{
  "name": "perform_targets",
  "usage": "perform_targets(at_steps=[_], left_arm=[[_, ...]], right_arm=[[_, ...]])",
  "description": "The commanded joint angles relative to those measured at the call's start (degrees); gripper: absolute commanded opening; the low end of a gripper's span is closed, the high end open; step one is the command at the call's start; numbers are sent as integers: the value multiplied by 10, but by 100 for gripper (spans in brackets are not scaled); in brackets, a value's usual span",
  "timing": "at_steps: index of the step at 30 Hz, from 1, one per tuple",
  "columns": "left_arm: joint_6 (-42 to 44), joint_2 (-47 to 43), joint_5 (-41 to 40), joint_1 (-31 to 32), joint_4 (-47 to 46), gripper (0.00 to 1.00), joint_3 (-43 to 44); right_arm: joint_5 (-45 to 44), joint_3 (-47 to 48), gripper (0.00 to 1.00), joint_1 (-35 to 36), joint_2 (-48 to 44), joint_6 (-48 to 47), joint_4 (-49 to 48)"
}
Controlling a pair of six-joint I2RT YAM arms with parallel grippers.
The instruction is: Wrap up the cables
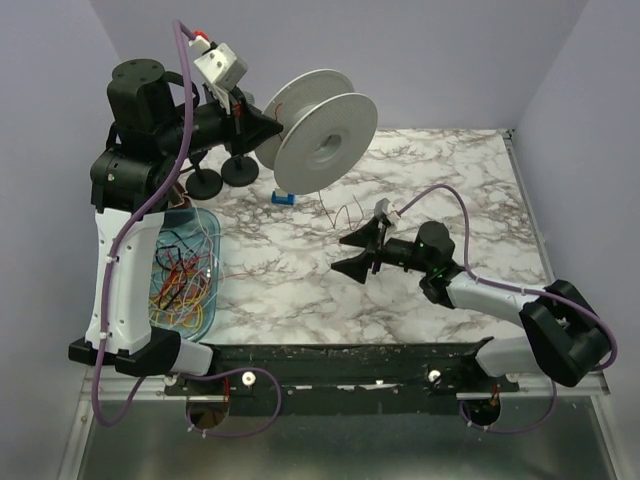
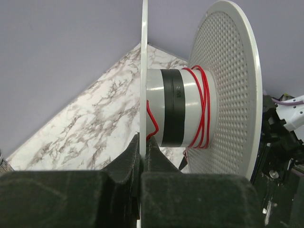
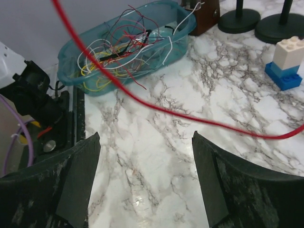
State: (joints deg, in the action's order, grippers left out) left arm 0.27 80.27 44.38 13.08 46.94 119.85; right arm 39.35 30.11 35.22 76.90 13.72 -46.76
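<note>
Left claw clamped shut on spool flange; right claw gaped wide, empty, red cable just ahead.

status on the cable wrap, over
Left gripper shut on spool flange. Right gripper open, empty. Red cable a few turns on the hub, tail loose. Blue-white block stands close by the tail.
</note>
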Motion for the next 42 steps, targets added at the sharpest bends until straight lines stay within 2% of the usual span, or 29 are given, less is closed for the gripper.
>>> perform_targets(at_steps=[1, 5, 9, 16, 20, 23, 26, 28, 29, 30, 36, 39, 42], left_arm=[[-27, 6, 25, 0, -34, 0, 42], [-37, 10, 25, 0, -42, 0, 59], [-45, 16, 25, 0, -51, 0, 65], [-34, 15, 21, 0, -40, 0, 71], [-28, 11, 19, 0, -34, 0, 69], [-30, 9, 22, 0, -34, 0, 68], [-33, 9, 24, 0, -37, 0, 71], [-35, 10, 26, 0, -38, 0, 73], [-35, 11, 26, 0, -38, 0, 76], [-35, 10, 26, 0, -38, 0, 77], [-31, 12, 22, 0, -35, 0, 83], [-15, 11, 23, 0, -19, 0, 82], [33, 3, 24, 0, 20, 0, 70]], right_arm=[[-30, -17, 87, -2, -11, -39, -106], [-39, 0, 88, -2, 16, 19, -126], [-46, 20, 87, -2, 67, 133, -194], [-70, 110, 88, 15, 147, 359, -185], [-120, 136, 89, 49, 146, 403, -136], [-149, 132, 88, 49, 148, 443, -153], [-171, 162, 86, 49, 144, 427, -65], [-173, 170, 75, 49, 148, 432, -54], [-168, 172, 57, 49, 153, 438, -67], [-164, 174, 46, 49, 156, 447, -71], [-169, 174, 3, 49, 155, 459, -62], [-200, 155, 1, 44, 126, 431, -27], [-209, 124, 1, -5, 75, 406, 13]])
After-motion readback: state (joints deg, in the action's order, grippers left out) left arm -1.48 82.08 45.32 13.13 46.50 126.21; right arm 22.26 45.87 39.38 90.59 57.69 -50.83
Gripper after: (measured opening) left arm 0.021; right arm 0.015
